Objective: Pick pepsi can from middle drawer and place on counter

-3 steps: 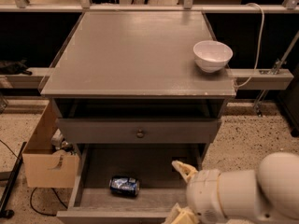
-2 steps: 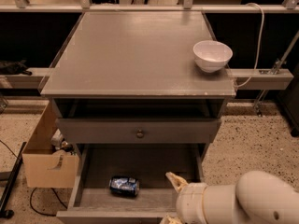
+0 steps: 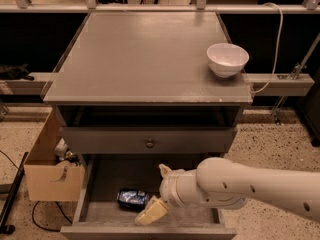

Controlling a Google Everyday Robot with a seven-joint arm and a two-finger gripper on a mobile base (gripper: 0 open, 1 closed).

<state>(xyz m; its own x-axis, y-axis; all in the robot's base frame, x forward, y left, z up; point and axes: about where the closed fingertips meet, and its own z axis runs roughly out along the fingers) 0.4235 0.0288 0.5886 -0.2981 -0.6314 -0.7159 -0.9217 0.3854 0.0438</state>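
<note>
Nearest me, the gripper (image 3: 158,191) had slid left since a moment before and hung in the drawer (image 3: 102,181), its two cream fingers spread apart, just right of the can (image 3: 132,198). That one blue can had not budged and lay on its side on the flat grey floor. Above was one shut drawer front (image 3: 105,140) with a round metal knob (image 3: 149,143), then the matte grey counter (image 3: 145,59), with one white bowl (image 3: 227,59) near its right edge.
</note>
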